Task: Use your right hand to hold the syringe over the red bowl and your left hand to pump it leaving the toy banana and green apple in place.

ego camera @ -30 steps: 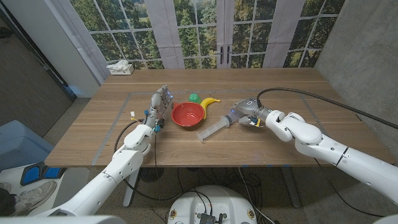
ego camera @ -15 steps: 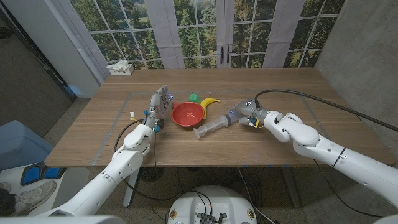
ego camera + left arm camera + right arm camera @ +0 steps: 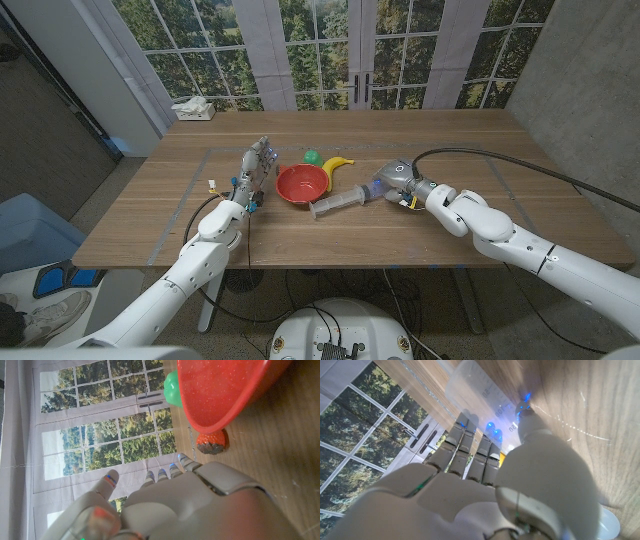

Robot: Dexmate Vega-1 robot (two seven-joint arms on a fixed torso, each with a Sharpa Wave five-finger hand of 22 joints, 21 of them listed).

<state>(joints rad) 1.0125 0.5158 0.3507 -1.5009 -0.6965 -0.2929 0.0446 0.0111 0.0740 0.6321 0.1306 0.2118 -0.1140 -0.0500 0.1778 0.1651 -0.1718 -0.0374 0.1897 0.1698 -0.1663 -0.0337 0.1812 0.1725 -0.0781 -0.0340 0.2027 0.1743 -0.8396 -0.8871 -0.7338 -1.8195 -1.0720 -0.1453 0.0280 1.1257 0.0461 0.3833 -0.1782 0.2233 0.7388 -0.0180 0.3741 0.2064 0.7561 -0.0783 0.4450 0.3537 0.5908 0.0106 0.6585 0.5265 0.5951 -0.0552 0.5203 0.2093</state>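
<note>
Here the right hand [image 3: 397, 180] grips the syringe [image 3: 345, 203] just beside the red bowl [image 3: 302, 182]; the left hand [image 3: 256, 165], also beside the bowl, is empty with fingers extended.

Right hand [image 3: 393, 180] grips the syringe [image 3: 338, 204] beside the red bowl [image 3: 302, 182] — left hand [image 3: 256, 166] stands apart.

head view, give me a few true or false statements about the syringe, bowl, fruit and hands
1. The syringe lies on the table beside the red bowl. True.
2. The left hand holds the syringe. False: it stands left of the bowl, holding nothing.
3. The banana is inside the bowl. False: it lies on the table behind the bowl.
4. The right hand is at the syringe's barrel end. True.
5. The green apple sits behind the bowl. True.
</note>
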